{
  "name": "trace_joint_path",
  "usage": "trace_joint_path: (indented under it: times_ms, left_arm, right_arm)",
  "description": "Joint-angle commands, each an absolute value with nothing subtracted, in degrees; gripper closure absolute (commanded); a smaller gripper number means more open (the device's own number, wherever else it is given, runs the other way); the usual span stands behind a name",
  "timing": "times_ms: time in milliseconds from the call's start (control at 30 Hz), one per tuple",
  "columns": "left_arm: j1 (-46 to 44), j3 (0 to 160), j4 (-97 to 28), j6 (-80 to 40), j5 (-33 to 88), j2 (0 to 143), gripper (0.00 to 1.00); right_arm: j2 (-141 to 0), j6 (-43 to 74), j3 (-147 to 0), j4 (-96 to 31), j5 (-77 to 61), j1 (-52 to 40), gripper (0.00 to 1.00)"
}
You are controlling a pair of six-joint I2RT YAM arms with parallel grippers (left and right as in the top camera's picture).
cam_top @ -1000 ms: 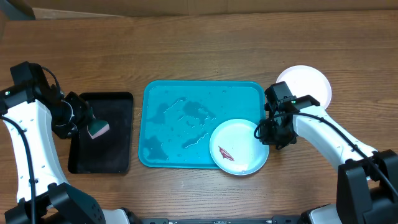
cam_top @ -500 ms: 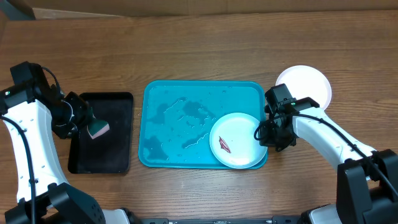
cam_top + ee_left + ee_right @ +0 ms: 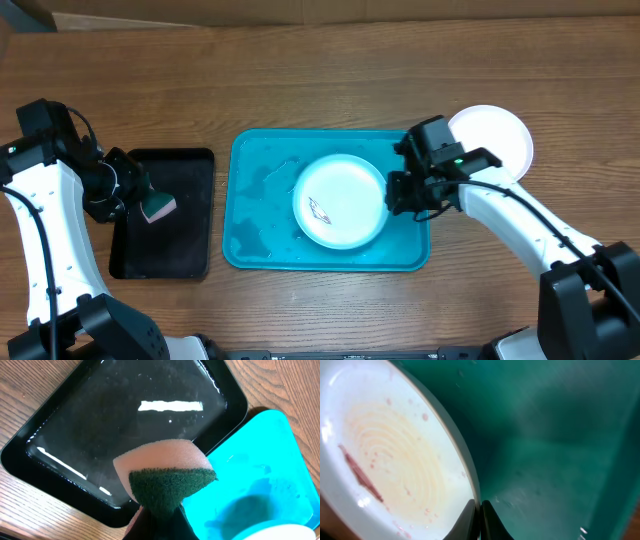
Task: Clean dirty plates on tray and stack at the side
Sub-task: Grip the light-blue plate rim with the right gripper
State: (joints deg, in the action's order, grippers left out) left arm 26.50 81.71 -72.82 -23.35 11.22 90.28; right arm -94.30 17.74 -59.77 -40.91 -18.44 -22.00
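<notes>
Left tool (image 3: pixel 143 203) clamped on a sponge (image 3: pixel 167 475) over the black tray (image 3: pixel 190 250), beside the blue tray (image 3: pixel 260 250). The smeared plate (image 3: pixel 340 200) is held just above mid-tray, to the sponge's right, its right rim pinched by the right tool (image 3: pixel 392 192); a second plate (image 3: pixel 495 135) rests on the table (image 3: pixel 300 80) beyond

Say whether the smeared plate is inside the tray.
Not inside: the white plate is held just above the turquoise tray, right gripper pinching its edge.

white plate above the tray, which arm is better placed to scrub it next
Left, probably: the left gripper holds the sponge over the black tray, beside the turquoise tray. The right gripper pinches the white plate by its rim.
</notes>
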Motion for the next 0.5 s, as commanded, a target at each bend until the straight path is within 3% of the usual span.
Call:
trace_joint_path:
  times_ms: [0, 100, 233, 300, 467]
  left_arm:
    - [26.6, 81.5, -72.8, -21.8, 12.1, 90.6, 0.96]
    - [26.6, 81.5, -72.8, -21.8, 12.1, 90.6, 0.96]
    - [26.6, 81.5, -72.8, -21.8, 12.1, 90.6, 0.96]
    - [26.6, 81.5, -72.8, -21.8, 12.1, 90.6, 0.96]
    - [26.6, 81.5, -72.7, -21.8, 12.1, 90.7, 0.96]
  right_arm:
    - [-95.9, 25.5, -59.2, -39.2, -15.3, -24.0, 0.96]
    - [-98.0, 29.6, -59.1, -39.0, -15.0, -25.3, 0.96]
    - [-98.5, 30.0, -59.2, -39.4, -16.0, -26.7, 0.64]
    - [-98.5, 29.1, -59.6, -39.7, -16.1, -26.9, 0.58]
    - [-98.5, 18.2, -63.4, -41.7, -16.1, -26.6, 0.54]
